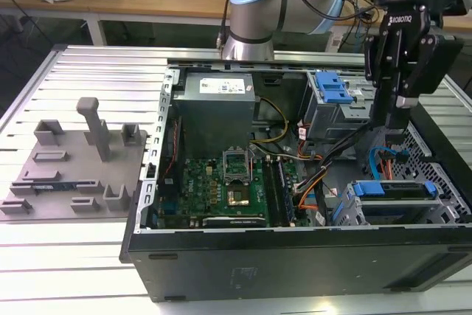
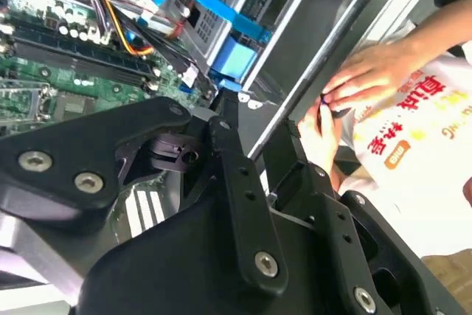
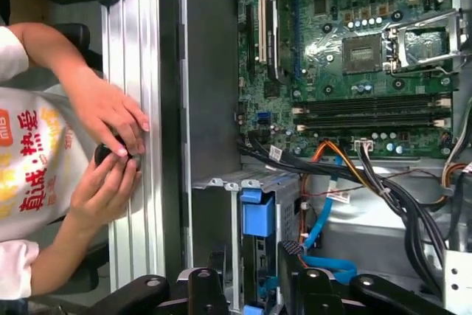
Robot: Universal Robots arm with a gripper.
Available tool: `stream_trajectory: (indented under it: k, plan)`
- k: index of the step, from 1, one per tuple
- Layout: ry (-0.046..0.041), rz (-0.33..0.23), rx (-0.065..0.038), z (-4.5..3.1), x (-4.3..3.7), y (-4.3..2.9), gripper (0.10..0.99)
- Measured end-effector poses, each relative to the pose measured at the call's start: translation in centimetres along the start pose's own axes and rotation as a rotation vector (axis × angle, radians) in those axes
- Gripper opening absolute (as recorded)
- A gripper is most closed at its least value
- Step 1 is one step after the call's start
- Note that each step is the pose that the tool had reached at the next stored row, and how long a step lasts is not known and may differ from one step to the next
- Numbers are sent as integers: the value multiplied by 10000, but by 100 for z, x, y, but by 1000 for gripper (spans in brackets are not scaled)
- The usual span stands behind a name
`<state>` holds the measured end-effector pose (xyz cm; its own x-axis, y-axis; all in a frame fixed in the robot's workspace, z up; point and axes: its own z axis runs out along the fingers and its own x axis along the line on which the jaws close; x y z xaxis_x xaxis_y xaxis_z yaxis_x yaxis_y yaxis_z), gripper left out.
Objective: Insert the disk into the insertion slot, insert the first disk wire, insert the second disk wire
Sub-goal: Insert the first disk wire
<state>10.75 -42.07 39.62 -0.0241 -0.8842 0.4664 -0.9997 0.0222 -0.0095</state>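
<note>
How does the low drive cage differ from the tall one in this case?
The low cage sits nearer the camera in the exterior view; the tall cage stands farther back. The low cage holds the blue-framed disk; the tall cage carries a blue latch on top. Both are grey sheet metal.

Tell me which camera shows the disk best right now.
The exterior view: the disk sits in the insertion slot, with its blue carrier seen across its width. The first wrist view shows the carrier's blue end from above. The second wrist view shows a blue part of it, at an angle.
</note>
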Motion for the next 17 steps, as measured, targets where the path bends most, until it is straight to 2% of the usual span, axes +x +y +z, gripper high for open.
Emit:
stream_trajectory:
  k: [3, 5, 7, 8, 11, 12, 15, 17]
  plan:
    - [0, 0, 0, 13, -43, -76, 412]
    - [1, 1, -1, 35, -73, -169, 412]
    - [4, 0, 0, 53, -88, -226, 412]
    - [10, 1, 0, 74, -104, -275, 412]
    - [39, 1, 2, 91, -138, -346, 412]
    - [65, 2, 1, 96, -166, -395, 412]
    - [117, 0, 2, 100, -215, -466, 412]
    - [144, 1, 3, 100, -252, -477, 412]
